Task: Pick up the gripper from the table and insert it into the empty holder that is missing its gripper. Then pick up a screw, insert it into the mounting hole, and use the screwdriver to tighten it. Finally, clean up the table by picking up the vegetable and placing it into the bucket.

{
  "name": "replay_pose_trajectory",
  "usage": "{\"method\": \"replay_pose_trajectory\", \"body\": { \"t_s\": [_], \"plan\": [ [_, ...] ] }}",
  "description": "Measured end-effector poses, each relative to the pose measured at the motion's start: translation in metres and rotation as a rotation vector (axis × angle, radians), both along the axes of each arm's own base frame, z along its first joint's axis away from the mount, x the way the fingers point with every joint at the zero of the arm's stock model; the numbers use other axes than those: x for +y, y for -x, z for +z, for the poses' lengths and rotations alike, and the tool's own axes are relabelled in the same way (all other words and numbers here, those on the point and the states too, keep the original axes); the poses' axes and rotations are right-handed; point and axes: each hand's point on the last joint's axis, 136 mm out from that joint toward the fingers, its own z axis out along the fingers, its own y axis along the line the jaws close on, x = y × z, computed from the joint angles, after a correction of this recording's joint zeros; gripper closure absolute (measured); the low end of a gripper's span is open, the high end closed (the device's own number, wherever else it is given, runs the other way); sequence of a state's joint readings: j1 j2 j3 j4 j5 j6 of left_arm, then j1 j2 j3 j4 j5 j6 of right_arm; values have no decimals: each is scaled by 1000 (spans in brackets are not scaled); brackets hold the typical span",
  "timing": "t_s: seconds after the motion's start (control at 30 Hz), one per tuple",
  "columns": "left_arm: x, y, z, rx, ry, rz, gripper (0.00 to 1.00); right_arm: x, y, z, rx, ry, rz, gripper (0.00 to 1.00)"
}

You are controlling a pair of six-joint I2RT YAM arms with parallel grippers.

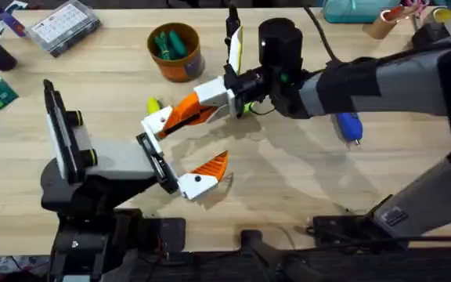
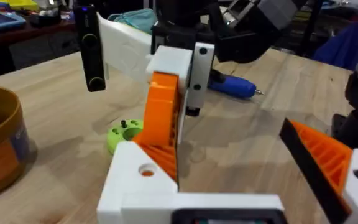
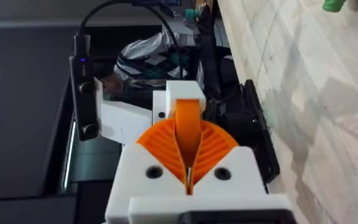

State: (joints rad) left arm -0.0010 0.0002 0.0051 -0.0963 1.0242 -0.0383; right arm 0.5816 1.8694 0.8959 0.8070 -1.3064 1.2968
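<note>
A clear box (image 1: 61, 27) lies at 10 o'clock on the table (image 1: 304, 180). The left end effector (image 1: 190, 149) sits at about 8 o'clock with its jaws spread wide and gripping nothing. One jaw carries a short ribbed orange finger (image 2: 322, 155). The other is the holder (image 2: 132, 180), a bare white bracket whose round hole shows orange inside.

The bucket (image 1: 174, 51) stands upright at 11 o'clock with green things in it. Between the bucket and the holder, just beside the holder, lies a small yellow piece that is probably the vegetable (image 1: 153, 104). It is too small to be sure.

The gripper (image 3: 188, 112) is off the table near the centre, clamped between the orange pads of the right end effector (image 1: 202, 106), which reaches in from 3 o'clock. The gripper's far end meets the holder. Whether it is fully seated cannot be told.

The screwdriver (image 1: 349, 127) lies flat at 3 o'clock, under the right arm and well apart from both end effectors.
</note>
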Motion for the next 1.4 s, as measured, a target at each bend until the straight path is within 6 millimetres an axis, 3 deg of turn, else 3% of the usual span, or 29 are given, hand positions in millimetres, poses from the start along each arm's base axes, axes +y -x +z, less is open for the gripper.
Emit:
{"method": "replay_pose_trajectory", "body": {
  "t_s": [0.43,0.53,0.67,1.07,1.4],
  "plan": [
    [0,0,0,0,0,0,12,0,0,0,0,0,0,990],
    [0,0,0,-1,-1,1,12,0,0,0,1,1,-2,884],
    [-1,2,0,-3,-1,-12,12,4,-1,-1,-5,6,-16,816],
    [-1,2,0,-7,-3,-14,12,5,-3,-2,-5,12,-33,738],
    [-3,4,0,-13,-6,-29,12,4,-6,-3,-5,13,-43,618]
  ]
}}
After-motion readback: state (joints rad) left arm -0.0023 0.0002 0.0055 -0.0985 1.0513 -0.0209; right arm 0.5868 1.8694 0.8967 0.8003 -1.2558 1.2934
